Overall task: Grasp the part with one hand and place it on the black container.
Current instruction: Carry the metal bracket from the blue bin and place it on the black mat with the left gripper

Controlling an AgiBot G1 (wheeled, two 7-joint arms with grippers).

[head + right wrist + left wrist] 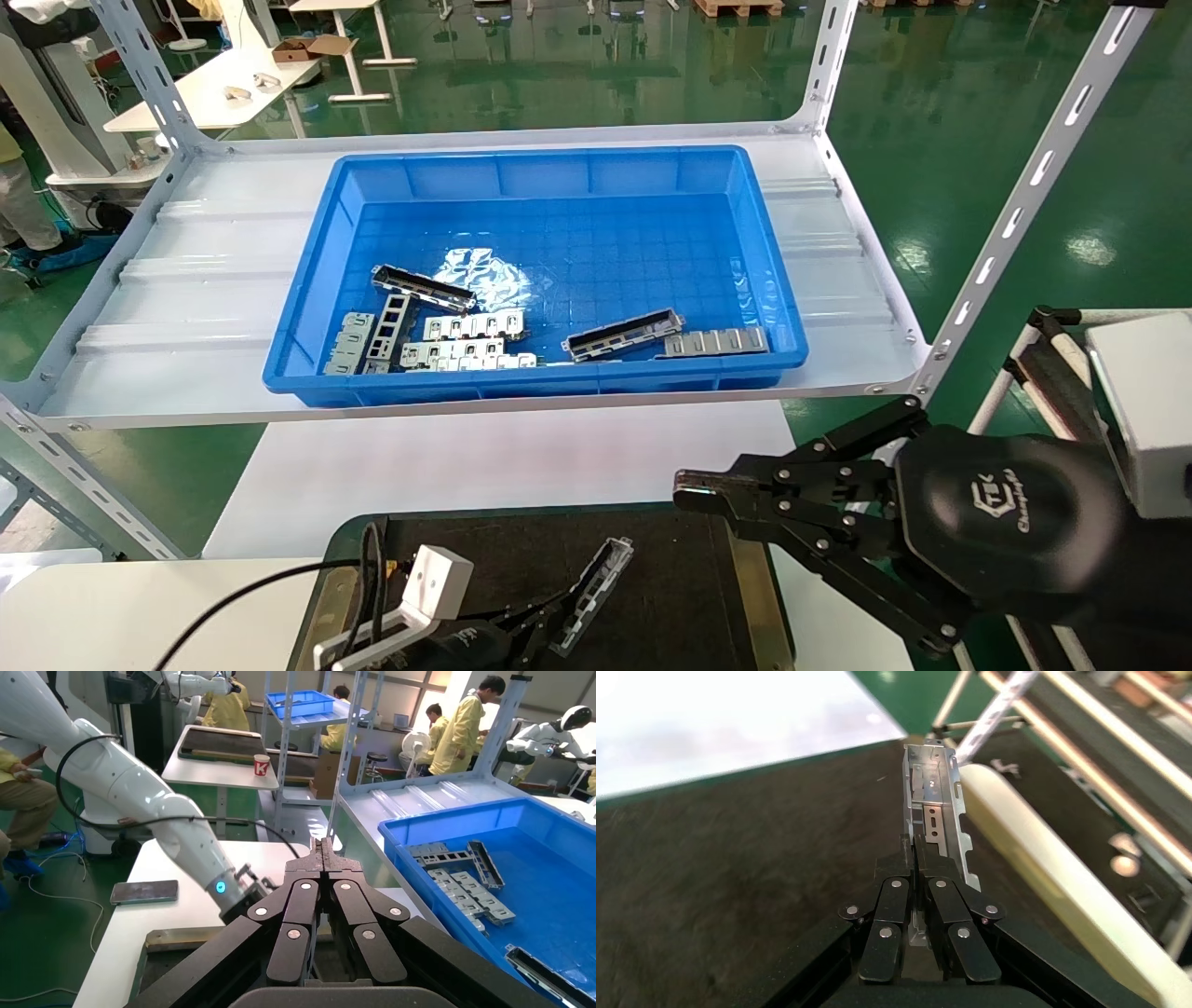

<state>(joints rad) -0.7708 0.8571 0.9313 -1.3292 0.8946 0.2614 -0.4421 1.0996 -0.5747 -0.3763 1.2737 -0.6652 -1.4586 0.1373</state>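
Seemingly perforated silver part (935, 808), pincer-clamped (920, 855).

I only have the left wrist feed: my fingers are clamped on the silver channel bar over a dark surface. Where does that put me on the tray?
Observer: The head view shows the left gripper near the middle of the black container, with the part angled away from the robot.
Operator: Where is the other arm?
Observer: The right gripper hangs shut and empty beside the tray's right side.
Operator: Anything left to fetch?
Observer: Yes, the blue bin on the shelf holds several more bars and plates along its near wall.
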